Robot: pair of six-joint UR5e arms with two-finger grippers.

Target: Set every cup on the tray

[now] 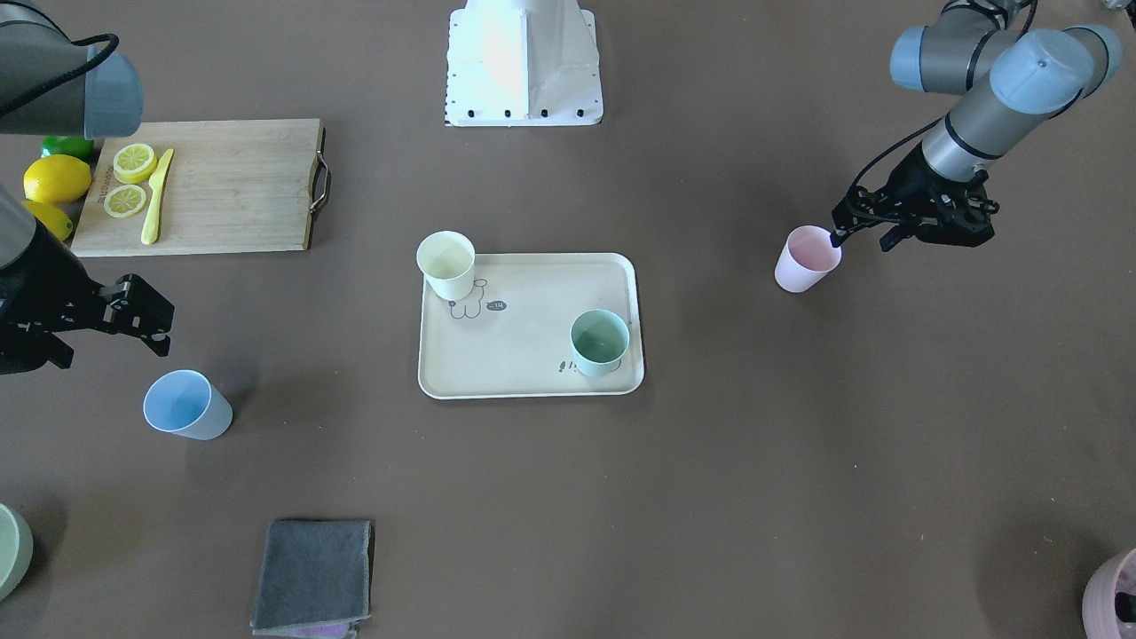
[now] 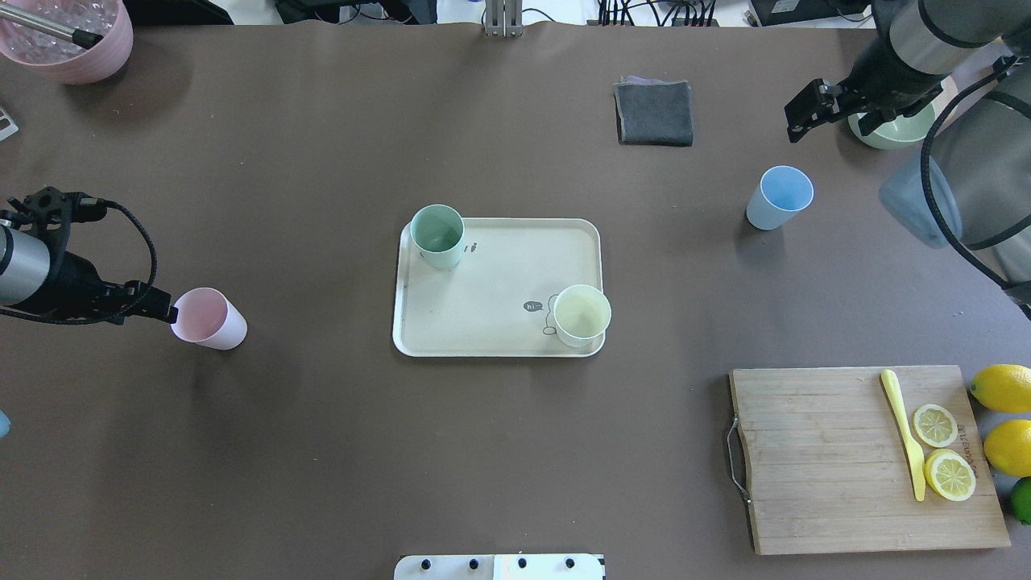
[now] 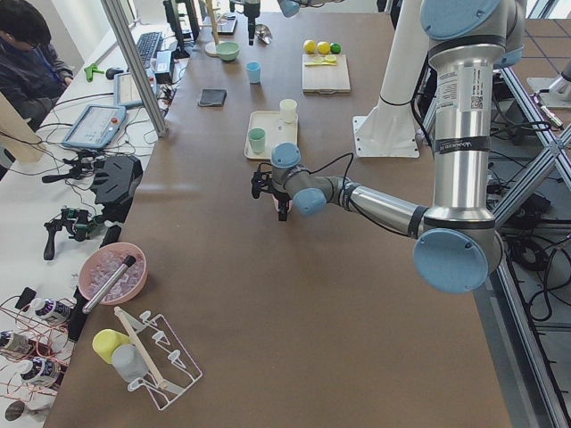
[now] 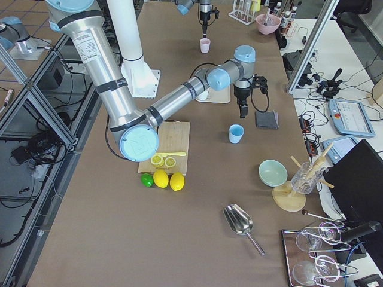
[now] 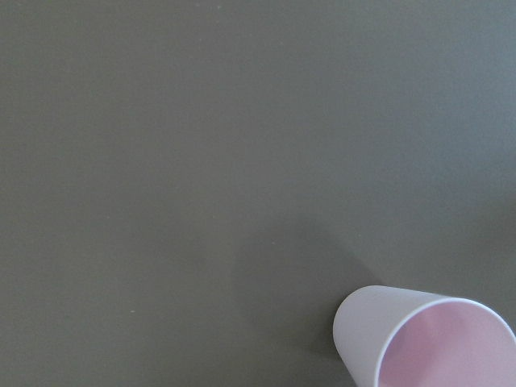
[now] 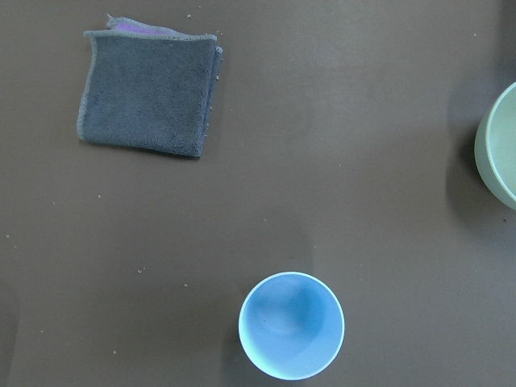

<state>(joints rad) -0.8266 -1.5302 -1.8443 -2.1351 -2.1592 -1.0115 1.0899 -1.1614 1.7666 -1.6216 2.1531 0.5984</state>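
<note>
My left pincer [image 1: 859, 240] is spread just beside the pink cup [image 1: 806, 259] off to one side of the tray, so I should slip one finger inside its rim and pinch softly.

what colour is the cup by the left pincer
It's a pale pink matte tapered tumbler; best in the overhead exterior view.

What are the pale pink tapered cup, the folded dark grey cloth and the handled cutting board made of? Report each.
Pale pink tapered cup: probably plastic, matte, thin even rim.
Folded dark grey cloth: napped fabric, likely microfibre, stitched edge.
Handled cutting board: wood or bamboo, visible strips; metal-looking handle.
</note>
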